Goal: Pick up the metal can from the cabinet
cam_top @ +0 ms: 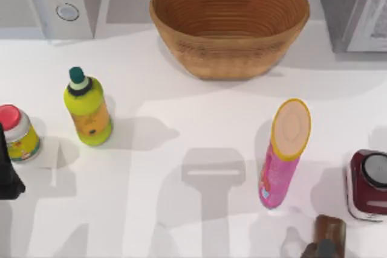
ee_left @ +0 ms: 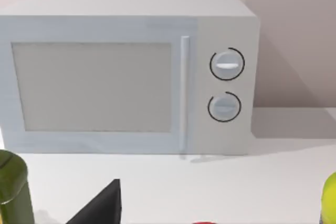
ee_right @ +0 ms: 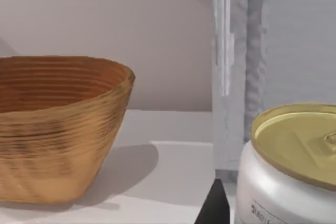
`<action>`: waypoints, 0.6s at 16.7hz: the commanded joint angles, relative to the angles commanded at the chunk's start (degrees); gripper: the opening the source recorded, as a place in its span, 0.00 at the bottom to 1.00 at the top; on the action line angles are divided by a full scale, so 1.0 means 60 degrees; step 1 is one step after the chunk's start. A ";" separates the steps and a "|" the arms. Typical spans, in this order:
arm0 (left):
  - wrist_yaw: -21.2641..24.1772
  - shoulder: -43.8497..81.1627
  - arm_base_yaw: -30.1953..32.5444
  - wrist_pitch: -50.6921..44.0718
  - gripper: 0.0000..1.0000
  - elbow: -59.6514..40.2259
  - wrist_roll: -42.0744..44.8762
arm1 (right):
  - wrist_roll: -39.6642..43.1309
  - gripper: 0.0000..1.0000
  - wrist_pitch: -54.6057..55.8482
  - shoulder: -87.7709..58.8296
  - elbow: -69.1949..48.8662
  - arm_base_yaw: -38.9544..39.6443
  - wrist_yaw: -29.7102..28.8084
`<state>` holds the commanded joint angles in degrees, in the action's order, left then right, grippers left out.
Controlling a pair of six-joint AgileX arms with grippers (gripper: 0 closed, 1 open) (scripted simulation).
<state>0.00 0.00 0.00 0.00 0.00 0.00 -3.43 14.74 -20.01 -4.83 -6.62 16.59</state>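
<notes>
White tabletop [cam_top: 199,131], seen from above, with objects ranged along its left, right and far margins and a broad bare stretch in the middle.

Near edge: a brown object with a dark knob sits at the near margin, right of centre, just near-side of the tall pink tube [cam_top: 283,155] and close to a dark red container. The right gripper is out of this view; whether it is open or closed cannot be told. The left gripper [cam_top: 7,176] is at the table's left edge, beside the red-lidded jar [cam_top: 18,132]; its state cannot be told either.

Middle ground: the dark red container stands upright on the tabletop at the right edge, partly cut by the picture's border, just right of the pink tube and apart from it. In the right wrist view a pale can with a yellowish lid [ee_right: 294,171] looms close; it is the metal can. A yellow-green bottle [cam_top: 88,108] stands right of the jar. Bare surface lies between bottle and tube.

Far edge: a woven basket [cam_top: 230,25] sits centrally, a microwave [ee_left: 126,72] at the far left corner, a grey cabinet [cam_top: 354,7] at the far right corner, well behind the dark red container.
</notes>
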 joint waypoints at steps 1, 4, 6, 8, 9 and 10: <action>0.0000 0.0000 0.0000 0.0000 1.00 0.0000 0.0000 | -0.0095 0.00 0.0664 -0.0764 -0.0261 -0.0263 0.0587; 0.0000 0.0000 0.0000 0.0000 1.00 0.0000 0.0000 | -0.0343 0.00 0.3030 -0.3362 -0.1232 -0.1153 0.2451; 0.0000 0.0000 0.0000 0.0000 1.00 0.0000 0.0000 | -0.0468 0.00 0.4863 -0.5283 -0.1989 -0.1798 0.3717; 0.0000 0.0000 0.0000 0.0000 1.00 0.0000 0.0000 | -0.0558 0.00 0.6809 -0.7282 -0.2771 -0.2456 0.4946; 0.0000 0.0000 0.0000 0.0000 1.00 0.0000 0.0000 | -0.0595 0.00 0.7796 -0.8286 -0.3153 -0.2786 0.5541; 0.0000 0.0000 0.0000 0.0000 1.00 0.0000 0.0000 | -0.0630 0.00 0.8772 -0.9288 -0.3519 -0.3113 0.6123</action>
<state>0.00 0.00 0.00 0.00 0.00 0.00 -7.21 67.37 -75.74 -25.95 -25.29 53.33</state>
